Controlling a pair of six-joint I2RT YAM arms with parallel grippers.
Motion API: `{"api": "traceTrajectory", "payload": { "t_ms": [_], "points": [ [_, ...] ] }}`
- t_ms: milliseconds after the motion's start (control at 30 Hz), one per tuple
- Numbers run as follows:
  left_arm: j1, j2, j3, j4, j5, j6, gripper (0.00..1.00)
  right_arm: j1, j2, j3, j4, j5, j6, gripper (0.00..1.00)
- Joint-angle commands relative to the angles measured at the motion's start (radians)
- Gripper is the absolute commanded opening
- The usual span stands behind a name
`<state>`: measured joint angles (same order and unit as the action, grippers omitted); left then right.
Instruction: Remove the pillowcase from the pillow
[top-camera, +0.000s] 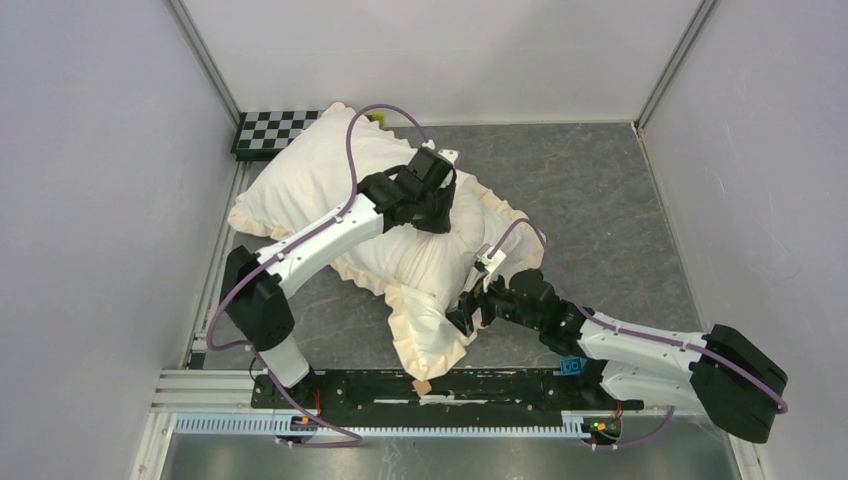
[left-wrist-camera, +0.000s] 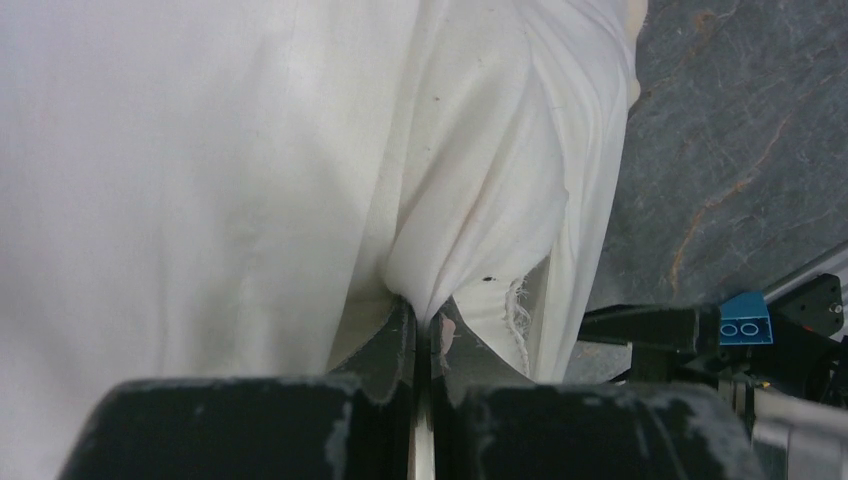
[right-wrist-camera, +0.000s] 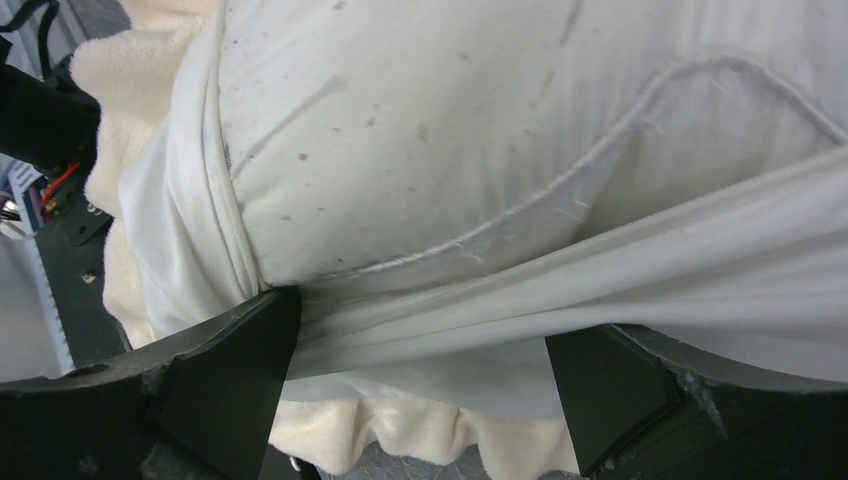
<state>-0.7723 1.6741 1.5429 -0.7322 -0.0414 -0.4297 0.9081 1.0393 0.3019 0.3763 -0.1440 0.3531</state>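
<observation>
Pillowcase (top-camera: 300, 190), white side up with its ruffled frill (top-camera: 420, 345) along the near edge, lies stuffed on the grey table (top-camera: 600, 200) left of centre, its far corner by the checkerboard (top-camera: 270, 130). On top of it the left gripper (left-wrist-camera: 425, 325) has its fingers pressed together on a raised fold of the white cloth. At the near right end the right gripper (right-wrist-camera: 420, 350) stands with fingers wide apart, a taut band of cloth running between them against the plump, speckled pillow (right-wrist-camera: 450, 130).
</observation>
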Motion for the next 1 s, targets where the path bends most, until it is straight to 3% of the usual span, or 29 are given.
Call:
{"api": "traceTrajectory", "payload": {
  "t_ms": [0,267,400,567,733,967],
  "points": [
    [0.038,0.048,0.114,0.171,-0.08,0.021,0.02,0.112,0.047,0.053,-0.123,0.026,-0.074,0.98],
    [0.097,0.018,0.324,0.053,-0.099,0.054,0.02,0.172,0.238,0.052,-0.196,0.181,-0.072,0.98],
    [0.098,-0.039,0.341,-0.003,-0.093,0.07,0.02,0.172,0.258,0.033,-0.209,0.282,-0.053,0.98],
    [0.099,-0.157,0.208,-0.006,-0.047,0.063,0.02,0.132,0.209,0.04,-0.26,0.399,-0.037,0.98],
    [0.098,-0.309,-0.002,-0.006,-0.026,0.047,0.02,-0.063,0.078,0.008,-0.246,0.278,-0.043,0.98],
    [0.099,-0.486,-0.298,0.024,-0.009,0.005,0.02,-0.194,0.02,0.064,-0.308,0.296,-0.091,0.98]
  ]
}}
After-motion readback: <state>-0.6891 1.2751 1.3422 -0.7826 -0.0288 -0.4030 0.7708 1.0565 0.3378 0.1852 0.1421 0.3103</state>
